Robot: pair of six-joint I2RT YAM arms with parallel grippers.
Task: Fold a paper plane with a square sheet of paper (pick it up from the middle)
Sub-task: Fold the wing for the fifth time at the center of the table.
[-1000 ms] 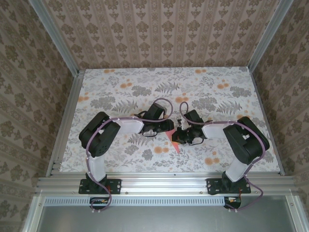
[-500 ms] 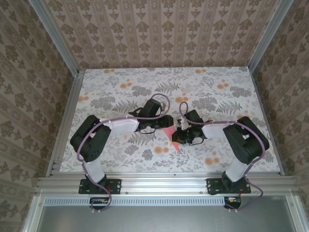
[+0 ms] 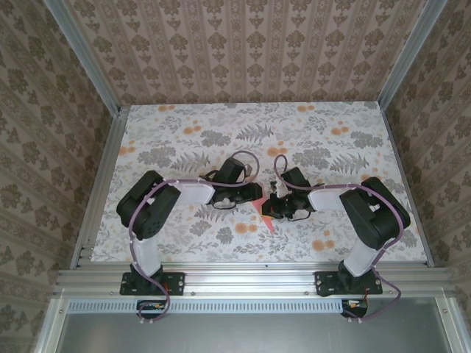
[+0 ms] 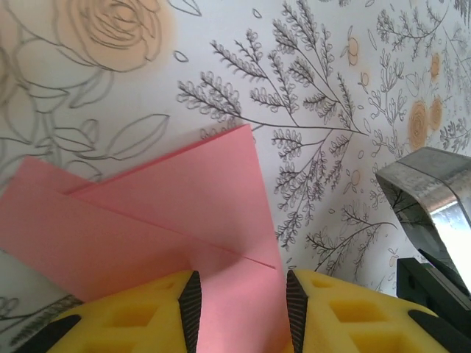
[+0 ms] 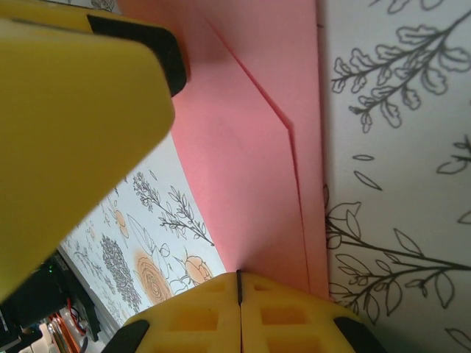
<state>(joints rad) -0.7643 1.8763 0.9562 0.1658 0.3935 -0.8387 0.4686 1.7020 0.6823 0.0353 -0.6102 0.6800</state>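
Half-folded pink paper (image 4: 169, 213) lies flat on the tabletop (image 3: 338, 147). The right fingers (image 5: 199, 316) are clamped shut on its edge. The left fingers (image 4: 132, 316) are partly open and straddle it.

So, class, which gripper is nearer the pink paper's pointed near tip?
Right. The right gripper, shut, sits over the paper just behind that tip; the left gripper, open, stands farther back.

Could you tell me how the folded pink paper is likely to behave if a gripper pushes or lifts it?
Probably floppy: the paper is thin and lies flat in overlapping layers. It should be very light, so a push would likely slide it across the table rather than tip it. Its creases may stiffen it slightly along the folds.
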